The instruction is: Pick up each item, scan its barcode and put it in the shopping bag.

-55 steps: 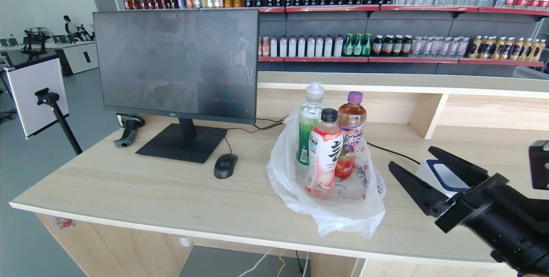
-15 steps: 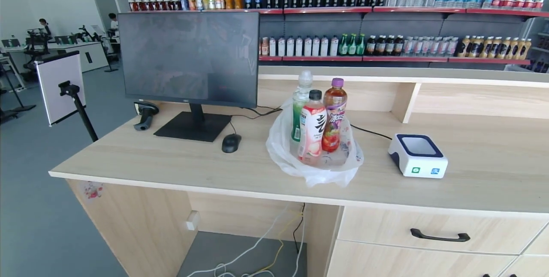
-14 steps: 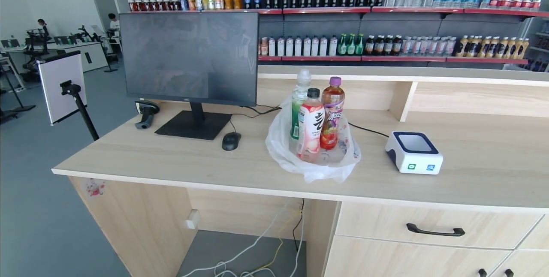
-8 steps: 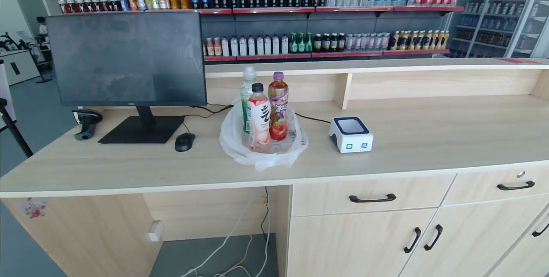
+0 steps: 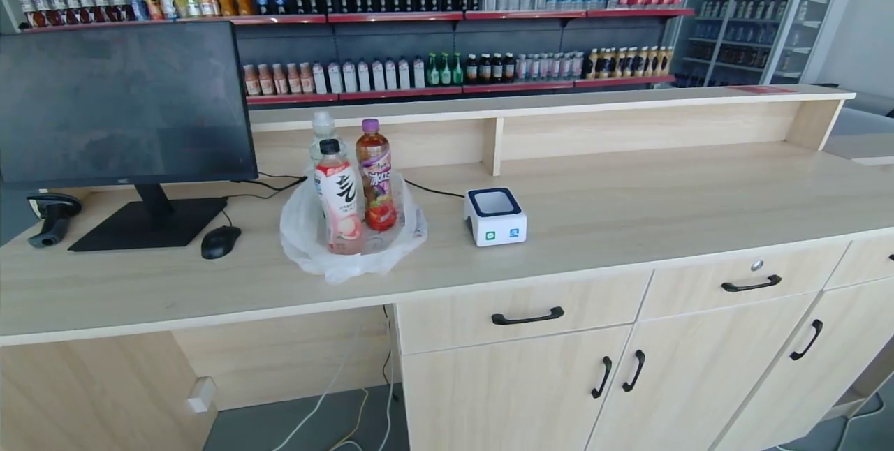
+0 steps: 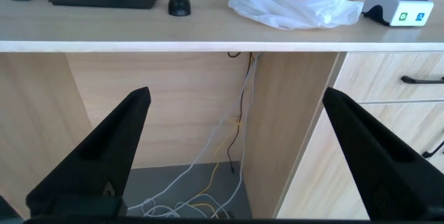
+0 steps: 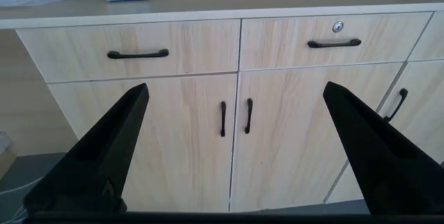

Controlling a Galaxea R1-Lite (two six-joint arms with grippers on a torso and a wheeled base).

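Drink shelves are seen behind a wooden counter in the head view, where three bottles are stood upright inside the white shopping bag, between a mouse and a barcode scanner. In the left wrist view the left gripper is held spread wide and empty below the counter edge. In the right wrist view the right gripper is likewise spread, faced toward cabinet doors.

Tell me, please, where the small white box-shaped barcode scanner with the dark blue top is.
In the head view, the white barcode scanner sits on the pale wooden counter, just right of the white plastic shopping bag, not touching it.
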